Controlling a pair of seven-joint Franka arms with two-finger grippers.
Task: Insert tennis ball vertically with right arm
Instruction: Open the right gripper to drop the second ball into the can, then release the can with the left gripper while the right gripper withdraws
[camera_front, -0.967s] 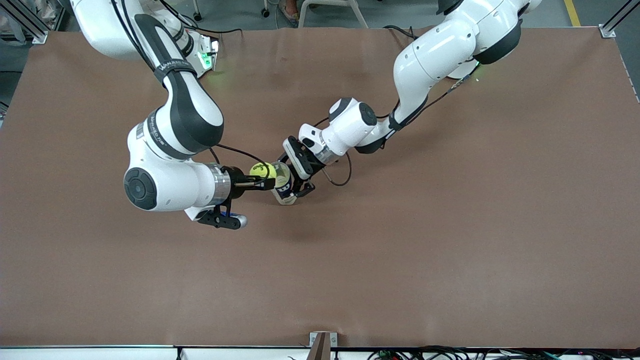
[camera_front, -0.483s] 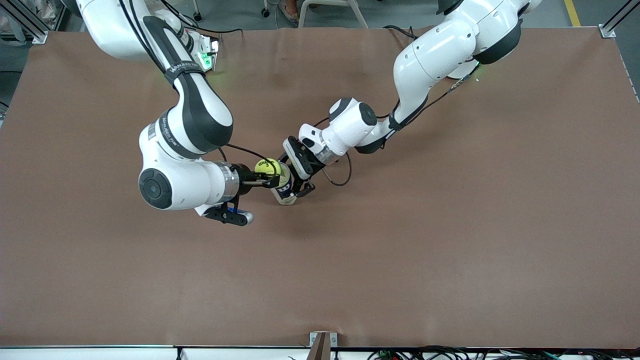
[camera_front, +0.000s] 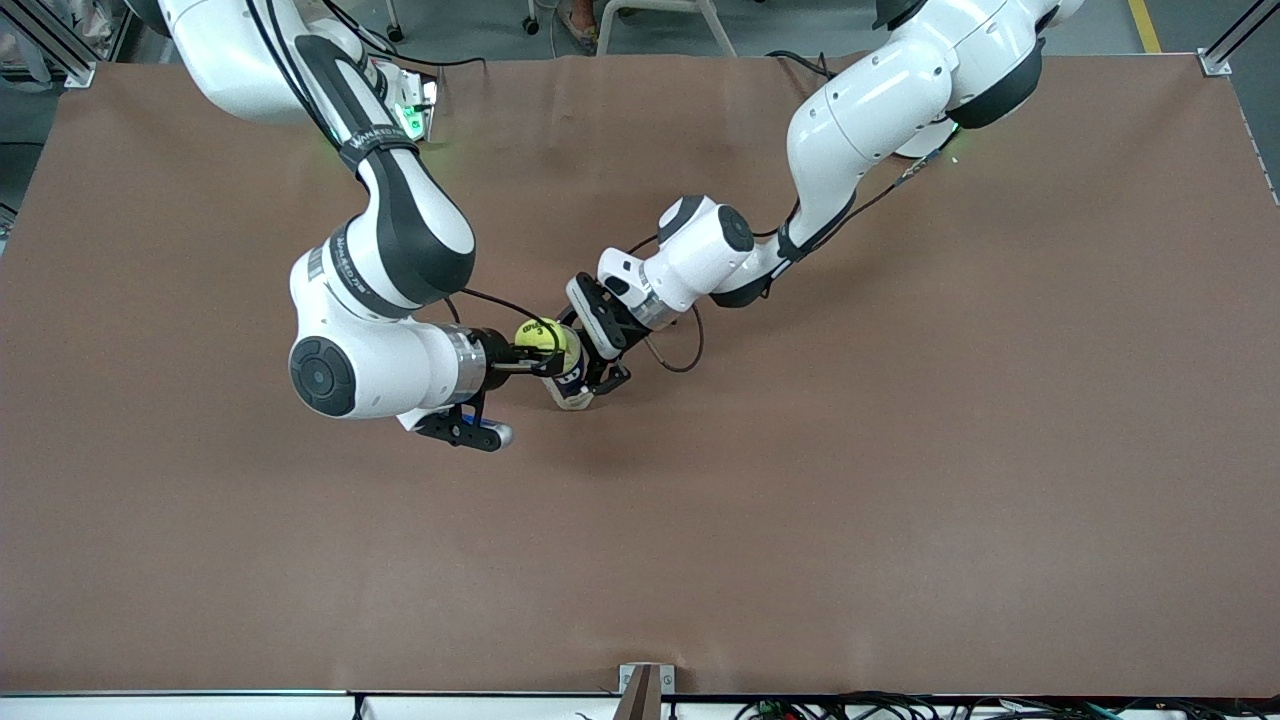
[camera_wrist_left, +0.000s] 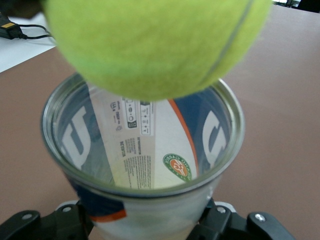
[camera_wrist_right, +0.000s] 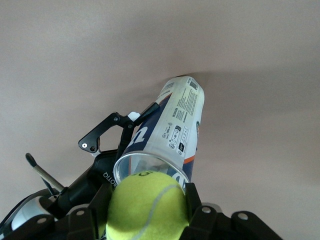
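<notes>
The right gripper (camera_front: 533, 358), clenched on the ball (camera_front: 540, 335), has moved closer: the ball now is over the can (camera_front: 570, 378), which the left gripper (camera_front: 598, 372) grasps.

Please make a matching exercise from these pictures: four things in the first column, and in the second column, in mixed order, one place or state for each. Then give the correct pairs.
Things:
1. tennis ball
2. can
3. right gripper
4. table

States:
A. brown, lies under both arms
B. clear, open at the top, held by the left gripper
C. shut on the ball
D. yellow-green, just over the can's mouth

Pairs: 1-D, 2-B, 3-C, 4-A
</notes>
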